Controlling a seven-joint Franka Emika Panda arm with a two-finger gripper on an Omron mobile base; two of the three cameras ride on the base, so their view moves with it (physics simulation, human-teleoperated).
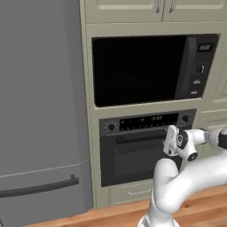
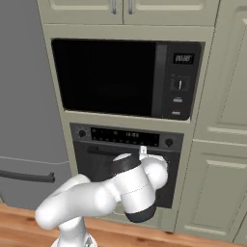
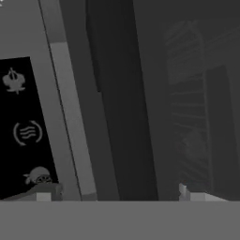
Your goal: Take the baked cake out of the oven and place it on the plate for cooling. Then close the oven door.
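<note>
Cream kitchen cabinetry frames the oven [image 1: 146,148], built in below a black microwave [image 1: 153,68], its oven door [image 1: 137,162] shut with the bar handle [image 1: 142,136] across the top. The fingers [image 1: 169,141] are held wide apart and empty just before that handle, apparently so the door can be pulled down; a grey fridge [image 1: 42,111] stands to the left.

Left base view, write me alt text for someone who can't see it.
A white robot arm reaches its open hand toward the right end of the dark bar handle on the closed black oven door. Above the built-in black oven sits a larger black microwave, with a tall grey fridge to the left.
</note>
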